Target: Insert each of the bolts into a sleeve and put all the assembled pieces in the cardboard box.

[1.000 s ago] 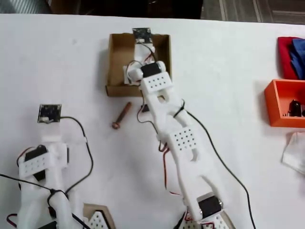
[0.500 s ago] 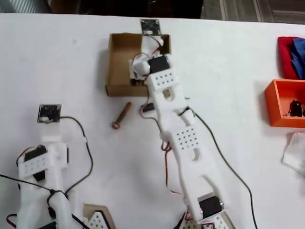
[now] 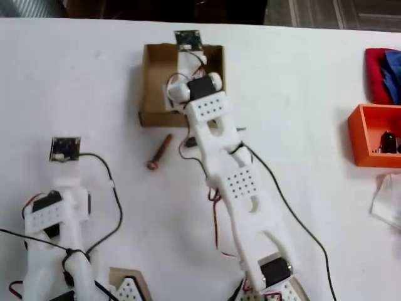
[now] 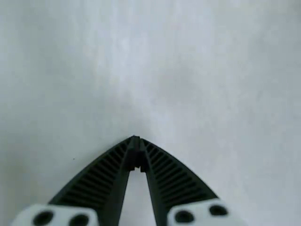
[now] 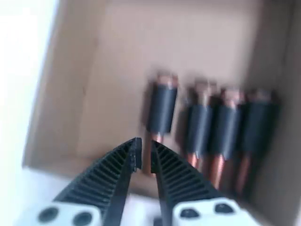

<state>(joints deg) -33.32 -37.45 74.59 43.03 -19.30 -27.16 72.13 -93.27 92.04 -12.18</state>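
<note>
The cardboard box (image 3: 153, 81) stands at the table's far middle, with my right arm (image 3: 213, 125) stretched over it. Inside lie several assembled pieces, black sleeves on copper bolts: one sleeved bolt (image 5: 161, 109) apart from a close row (image 5: 225, 125). My right gripper (image 5: 145, 154) hovers over the box's near wall just short of the lone piece, its fingers all but together and holding nothing. A bare copper bolt (image 3: 160, 152) lies on the table in front of the box. My left gripper (image 4: 135, 141) is shut over bare white table; its arm (image 3: 53, 210) sits at the near left.
A small dark piece (image 3: 190, 142), perhaps a sleeve, peeks out beside the right arm. An orange bin (image 3: 376, 135), a red and blue cloth (image 3: 383, 72) and a white wad (image 3: 388, 197) line the right edge. Open tabletop lies left of the box.
The right arm pushed farther over the box half a second ago and has since drawn back a little. The loose bolt and the left arm have not moved.
</note>
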